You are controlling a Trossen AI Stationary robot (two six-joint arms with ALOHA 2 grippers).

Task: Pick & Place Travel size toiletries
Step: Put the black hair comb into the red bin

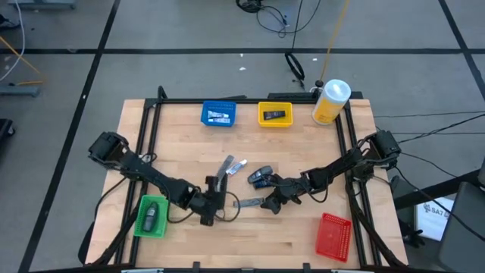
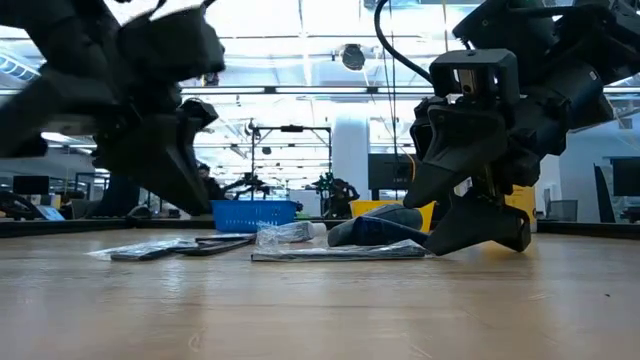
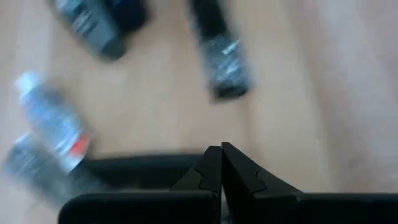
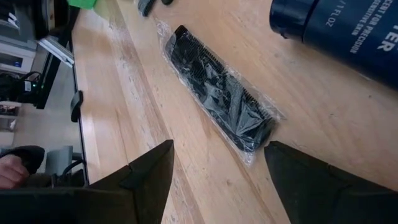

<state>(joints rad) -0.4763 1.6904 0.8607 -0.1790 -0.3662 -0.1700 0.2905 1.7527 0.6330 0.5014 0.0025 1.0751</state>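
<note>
Several travel size toiletries lie mid-table: a silver-white tube (image 1: 228, 167), a dark blue bottle (image 1: 261, 177) (image 4: 336, 31) and a black item in clear wrap (image 4: 217, 93) (image 2: 340, 252). My right gripper (image 4: 217, 180) (image 1: 267, 203) is open and low over the table. Its fingers stand on either side of the wrapped item's near end, apart from it. My left gripper (image 3: 221, 158) (image 1: 216, 203) is shut with nothing showing between its fingers. It hovers left of the toiletries, with a blurred silver-white tube (image 3: 53, 121) and a dark sachet (image 3: 221, 59) ahead of it.
A green bin (image 1: 151, 217) with a dark item inside sits near left. A red bin (image 1: 333, 236) is near right. A blue bin (image 1: 218, 114), a yellow bin (image 1: 274, 114) and a big yellow bottle (image 1: 330, 101) stand along the far edge. Bare wood lies at the front.
</note>
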